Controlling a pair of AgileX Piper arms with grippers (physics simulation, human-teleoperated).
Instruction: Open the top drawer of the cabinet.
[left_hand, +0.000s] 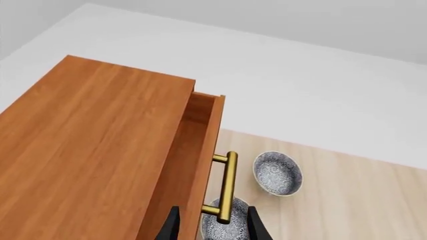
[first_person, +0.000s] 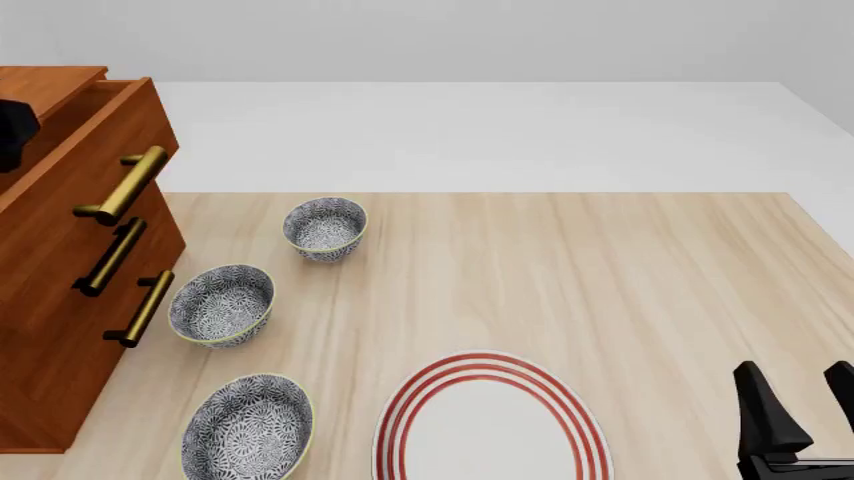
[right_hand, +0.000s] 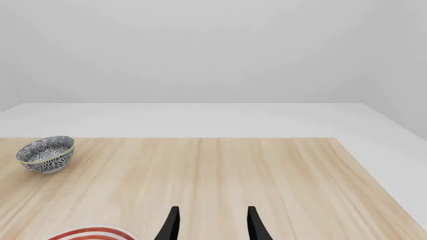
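The cabinet stands at the table's left edge; its flat top fills much of the left wrist view. The top drawer sticks out a little, showing a strip of its inside. Its brass bar handle runs along the drawer front. My left gripper hovers above it, open, and the handle's end shows between the fingers without touching them. A black part of the left arm shows over the cabinet. My right gripper is open and empty at the table's near right.
Two lower drawers with brass handles are shut. Three patterned bowls sit beside the cabinet. A red-ringed white plate lies at the front middle. The table's far edge meets white floor.
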